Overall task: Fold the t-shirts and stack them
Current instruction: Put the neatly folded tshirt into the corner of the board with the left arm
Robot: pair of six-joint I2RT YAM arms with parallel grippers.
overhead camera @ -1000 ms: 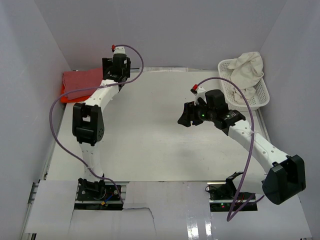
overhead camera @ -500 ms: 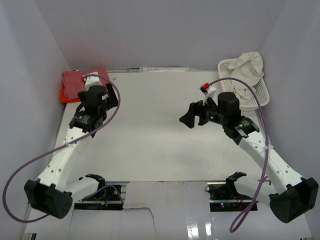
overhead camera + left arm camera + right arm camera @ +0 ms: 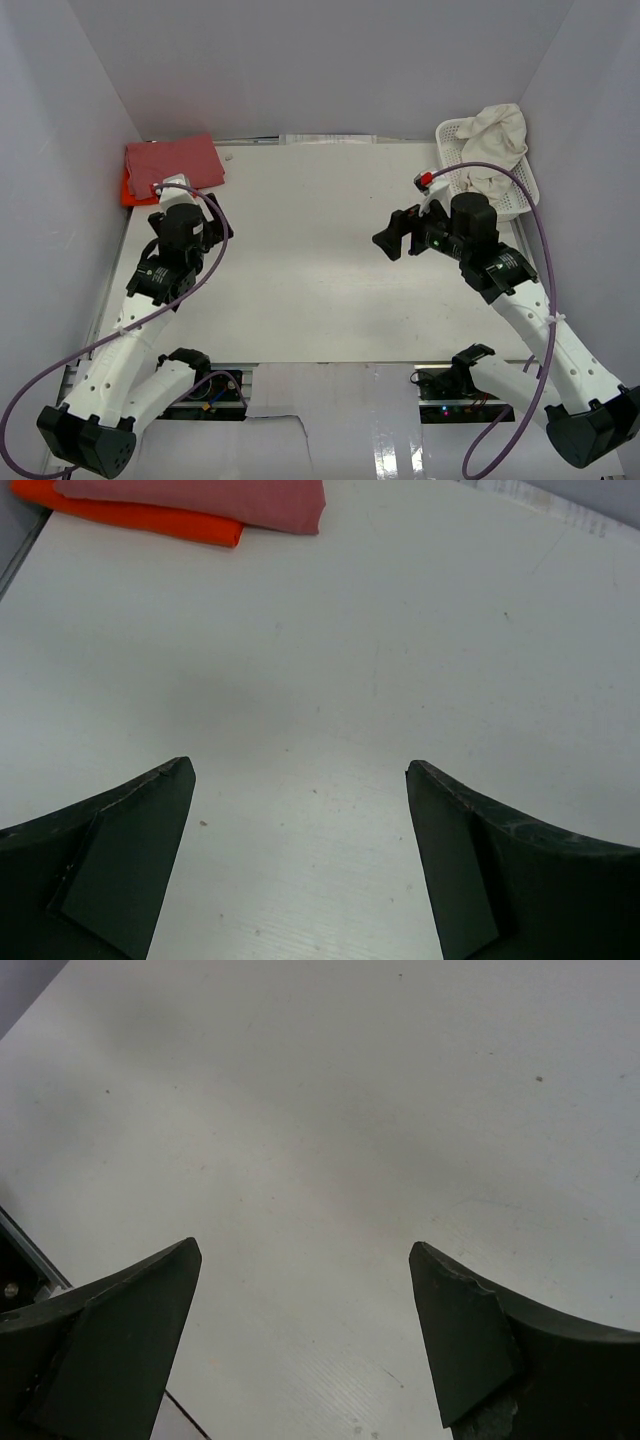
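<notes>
- Folded rose-red t-shirt (image 3: pixel 172 158) lies on the orange-red t-shirt (image 3: pixel 129 190), at the far-left corner of the table (image 3: pixel 320 270).
- Cream-white t-shirt (image 3: pixel 497 135) sits crumpled in the white lattice basket (image 3: pixel 450 165), far right.
- Left gripper (image 3: pixel 298 768) and right gripper (image 3: pixel 305 1247) hover released, holding nothing.
- Likely next: the right gripper pinches a high fold, lifting it clear of the lattice.
</notes>
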